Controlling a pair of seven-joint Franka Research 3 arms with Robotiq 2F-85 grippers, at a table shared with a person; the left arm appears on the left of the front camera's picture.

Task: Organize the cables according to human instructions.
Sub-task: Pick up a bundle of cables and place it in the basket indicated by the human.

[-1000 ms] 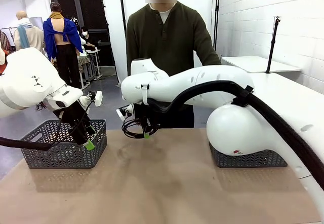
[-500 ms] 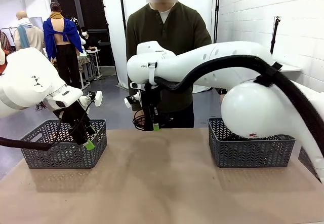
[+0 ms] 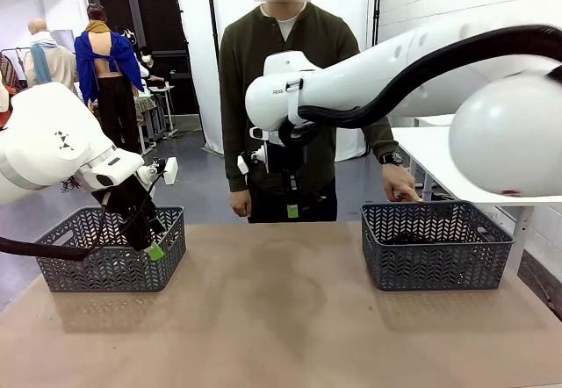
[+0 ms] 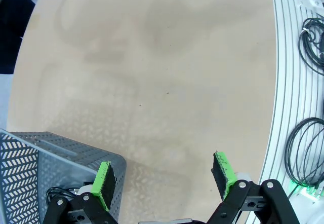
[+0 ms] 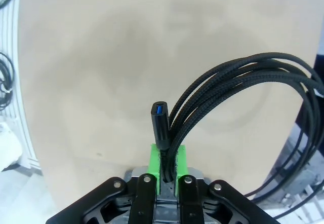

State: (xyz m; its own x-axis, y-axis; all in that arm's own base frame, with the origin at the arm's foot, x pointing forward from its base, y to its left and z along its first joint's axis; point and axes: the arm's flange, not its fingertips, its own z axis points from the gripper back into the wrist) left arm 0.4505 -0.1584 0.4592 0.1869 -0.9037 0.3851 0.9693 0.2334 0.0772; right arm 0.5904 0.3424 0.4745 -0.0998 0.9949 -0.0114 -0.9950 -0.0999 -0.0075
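Hanging high above the far edge of the counter [image 3: 290, 318], the right gripper [image 3: 291, 205] is clenched on a coiled black braided cable [image 5: 238, 89]; in the right wrist view its green pads [image 5: 153, 162] pinch the strands just beside a chunky black plug with a blue insert [image 5: 160, 125], and the loops arc away over the tan counter top. In the front view that gripper points downward in front of the person's dark green shirt [image 3: 290, 72], between the two grey mesh baskets. The left gripper [image 4: 164, 176] is released, its green pads [image 4: 223, 169] standing wide apart, poised at the near right corner of the left basket [image 3: 105, 252]. The left wrist view shows that basket's rim under one pad, with bare counter beyond. Along the ribbed white strip at the counter's edge in that view lie more coiled black cables [image 4: 304, 153], one [image 4: 314, 41] farther along the strip. The right basket [image 3: 435, 246] sits near the counter's far right edge, something dark inside it, and the person's hand [image 3: 399, 182] reaches down to its far rim.
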